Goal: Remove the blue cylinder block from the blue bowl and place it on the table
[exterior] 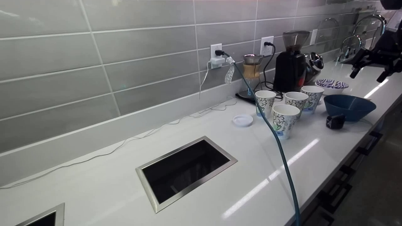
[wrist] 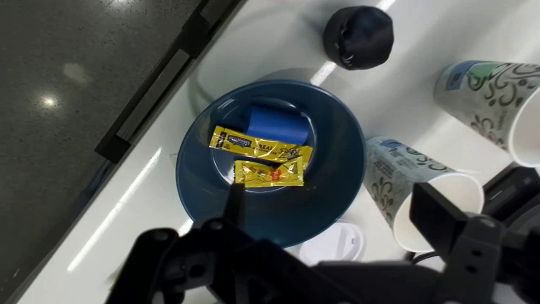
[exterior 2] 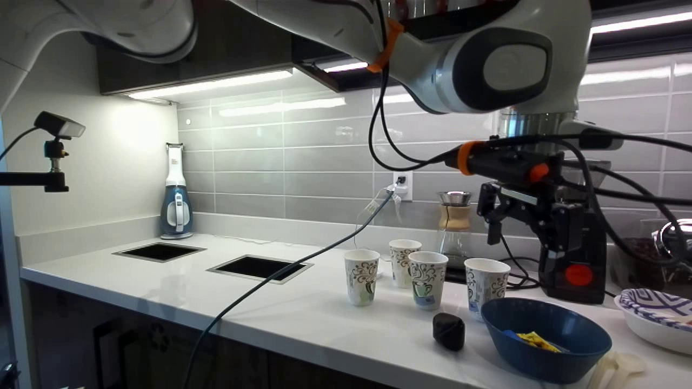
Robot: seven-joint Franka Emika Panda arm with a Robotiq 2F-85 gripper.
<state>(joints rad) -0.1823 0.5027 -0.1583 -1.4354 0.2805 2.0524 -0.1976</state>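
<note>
Black, the tool [wrist: 330,194] hangs above the table [exterior: 248,147], its fingers [wrist: 438,217] spread wide. Lower down, the blue cylinder block [wrist: 278,126] lies on its side inside the blue bowl [wrist: 339,139], next to two yellow sachets [wrist: 261,145]. Near the bowl sits a small dark object [exterior 2: 448,330]; four patterned paper cups [exterior 2: 428,281] stand close by, upright, and a teal cable [exterior: 287,169] runs over the table farther along.

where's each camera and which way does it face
In an exterior view: above the white countertop, looking along it; claw at upper right.
In an exterior view: countertop's front, facing the tiled wall; arm overhead, claw right.
Wrist view: above the blue bowl, looking down; claw's fingers at bottom.
Both exterior views share tiled wall and four cups.
</note>
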